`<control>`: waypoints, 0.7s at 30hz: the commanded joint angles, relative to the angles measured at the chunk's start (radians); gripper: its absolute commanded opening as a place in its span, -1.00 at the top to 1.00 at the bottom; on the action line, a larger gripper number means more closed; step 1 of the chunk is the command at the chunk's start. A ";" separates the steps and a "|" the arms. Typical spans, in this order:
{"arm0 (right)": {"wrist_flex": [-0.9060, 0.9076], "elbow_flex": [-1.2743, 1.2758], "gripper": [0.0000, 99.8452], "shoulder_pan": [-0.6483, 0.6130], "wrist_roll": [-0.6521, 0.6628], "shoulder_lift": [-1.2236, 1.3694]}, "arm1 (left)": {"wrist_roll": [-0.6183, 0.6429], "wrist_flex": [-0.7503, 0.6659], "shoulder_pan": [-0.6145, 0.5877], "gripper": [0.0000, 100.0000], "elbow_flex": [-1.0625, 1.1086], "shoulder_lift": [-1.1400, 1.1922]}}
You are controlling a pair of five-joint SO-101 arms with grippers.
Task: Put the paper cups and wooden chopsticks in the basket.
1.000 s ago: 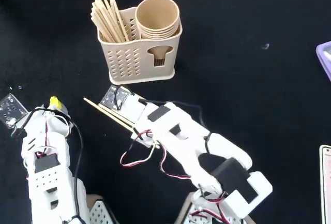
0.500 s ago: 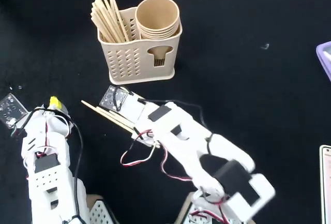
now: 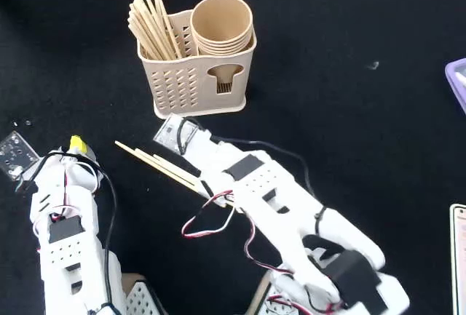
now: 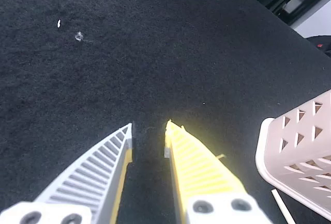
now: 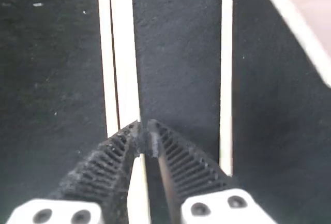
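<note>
My right gripper [image 5: 144, 128] is shut and empty just above the wooden chopsticks [image 5: 120, 53] lying flat on the black table [image 3: 364, 126], near the basket [image 3: 193, 82]. My left gripper [image 4: 148, 128] hangs parted above the cloth.

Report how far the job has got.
Done: the paper cups and a chopstick bundle stand in the basket. In hand: nothing; the right gripper is shut just above the loose chopsticks lying on the table. Left: getting those into the basket; the left gripper sits open, empty.
</note>
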 commanded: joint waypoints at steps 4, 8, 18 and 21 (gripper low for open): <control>-0.015 -0.157 0.80 -0.049 -0.025 0.189 | 0.000 -0.026 -0.002 0.77 -0.015 -0.015; 0.009 -0.236 0.80 -0.049 -0.023 0.283 | 0.000 -0.026 -0.002 0.77 -0.015 -0.015; 0.006 -0.274 0.80 -0.035 0.078 0.320 | 0.000 -0.026 -0.002 0.77 -0.015 -0.015; -0.057 -0.266 0.80 0.000 0.092 0.320 | 0.000 -0.026 -0.002 0.77 -0.015 -0.015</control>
